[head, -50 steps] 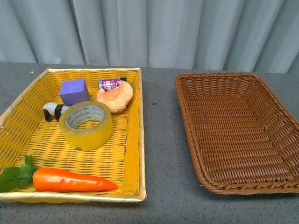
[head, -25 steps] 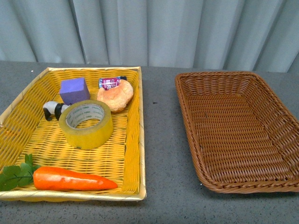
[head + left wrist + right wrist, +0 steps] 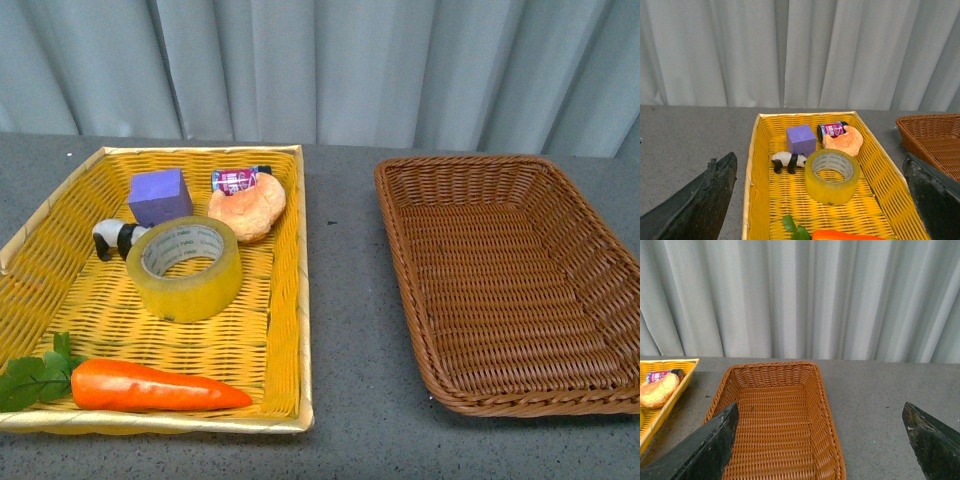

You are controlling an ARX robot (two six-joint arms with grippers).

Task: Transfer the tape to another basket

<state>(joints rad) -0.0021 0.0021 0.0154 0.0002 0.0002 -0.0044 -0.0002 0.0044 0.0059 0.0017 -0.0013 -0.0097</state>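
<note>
The left pincer (image 3: 818, 156) is spread wide and empty, facing the yellow tray (image 3: 303, 300). The right pincer (image 3: 820, 405) is equally spread, facing the basket (image 3: 500, 280). The tape (image 3: 185, 268) lies flat mid-tray, with a panda toy (image 3: 118, 238) at its 10 o'clock, a bun (image 3: 248, 208) at 1 o'clock and the basket well apart at 3 o'clock. I judge the reach not begun: the left pincer must descend and straddle the roll's wall. Nothing has shifted since a second ago.
</note>
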